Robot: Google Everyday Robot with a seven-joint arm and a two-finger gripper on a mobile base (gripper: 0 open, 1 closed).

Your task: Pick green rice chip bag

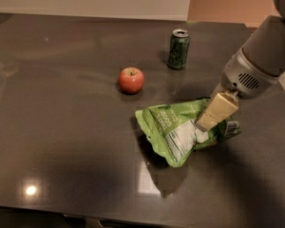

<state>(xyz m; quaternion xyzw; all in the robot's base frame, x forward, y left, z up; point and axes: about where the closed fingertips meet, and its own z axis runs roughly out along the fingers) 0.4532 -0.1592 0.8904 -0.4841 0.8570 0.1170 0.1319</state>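
Observation:
The green rice chip bag [173,127] is a crinkled lime-green pouch with white lettering and a white label, right of the table's centre. My gripper [208,123] comes down from the upper right on the grey arm. Its beige finger [217,109] lies across the bag's right part, and the gripper is shut on the bag there. The bag's right end sticks out past the finger. The bag's left end is tilted up a little and throws a dark shadow on the table below it. The second finger is hidden behind the bag.
A red apple [131,80] sits left of and behind the bag. A dark green soda can [178,49] stands upright farther back. The dark glossy table [61,127] reaches to the front edge, with a pale wall behind.

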